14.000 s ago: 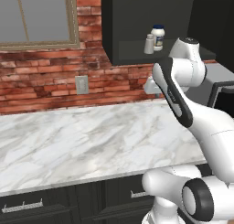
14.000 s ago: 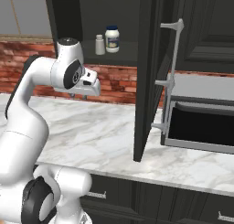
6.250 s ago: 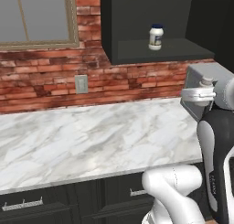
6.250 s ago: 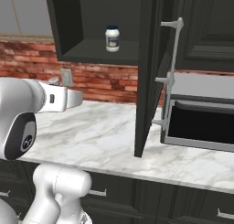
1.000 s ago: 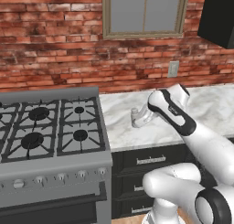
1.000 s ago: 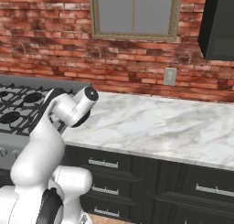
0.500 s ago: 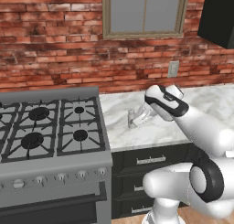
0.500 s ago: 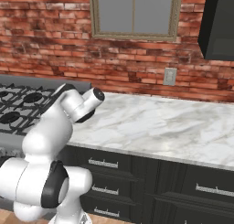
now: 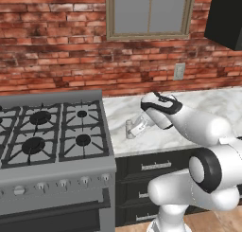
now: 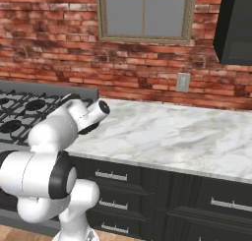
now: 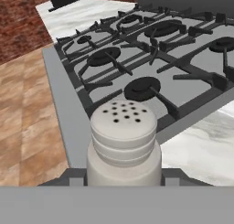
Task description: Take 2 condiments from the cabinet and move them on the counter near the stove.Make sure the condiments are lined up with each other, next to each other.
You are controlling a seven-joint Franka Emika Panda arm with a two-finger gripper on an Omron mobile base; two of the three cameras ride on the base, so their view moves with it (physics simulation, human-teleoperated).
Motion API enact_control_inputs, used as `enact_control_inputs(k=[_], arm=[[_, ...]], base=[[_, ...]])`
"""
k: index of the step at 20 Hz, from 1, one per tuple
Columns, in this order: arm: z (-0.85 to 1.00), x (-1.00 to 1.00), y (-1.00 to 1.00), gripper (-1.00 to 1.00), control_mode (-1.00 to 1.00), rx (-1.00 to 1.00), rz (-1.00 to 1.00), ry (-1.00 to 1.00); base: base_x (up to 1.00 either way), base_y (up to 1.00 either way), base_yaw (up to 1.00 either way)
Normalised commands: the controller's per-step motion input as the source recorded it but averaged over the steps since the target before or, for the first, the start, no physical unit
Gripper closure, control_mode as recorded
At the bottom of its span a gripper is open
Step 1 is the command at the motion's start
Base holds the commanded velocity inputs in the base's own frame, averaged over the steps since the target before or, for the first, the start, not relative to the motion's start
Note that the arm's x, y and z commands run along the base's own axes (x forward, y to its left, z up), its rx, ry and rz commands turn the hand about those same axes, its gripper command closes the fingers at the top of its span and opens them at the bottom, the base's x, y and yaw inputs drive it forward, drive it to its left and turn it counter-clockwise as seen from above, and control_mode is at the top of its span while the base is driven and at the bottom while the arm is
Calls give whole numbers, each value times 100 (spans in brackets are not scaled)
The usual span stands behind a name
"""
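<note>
Shaker [image 9: 129, 129] gripped in pincer [image 9: 133, 130] over marble counter [image 9: 222, 105], just beside stove [image 9: 52, 136]; brick wall behind.

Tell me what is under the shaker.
The shaker, shut in the hand, sits over the marble counter beside the stove. Whether its base touches the counter is hidden.

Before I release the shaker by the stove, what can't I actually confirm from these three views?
- Shaker base: the hand view's bottom edge cuts it off, so counter contact is unconfirmed.
- Gripper fingers: left base view too small to show their grip.
- Shaker, right base view: hidden behind the arm.
- Cabinet: frame edge crops it.
</note>
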Motion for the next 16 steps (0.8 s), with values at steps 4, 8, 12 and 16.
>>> enact_control_inputs(k=[4, 8, 12, 16], arm=[[-28, 16, 16, 100, -100, 0, 0, 2], [-26, 22, 4, 100, -100, 0, 0, 0], [-20, 10, 0, 100, -100, 0, 0, 0], [-15, 6, 0, 100, -100, 0, 0, 0]], base=[[0, 0, 0], [0, 0, 0], [0, 0, 0], [0, 0, 0]])
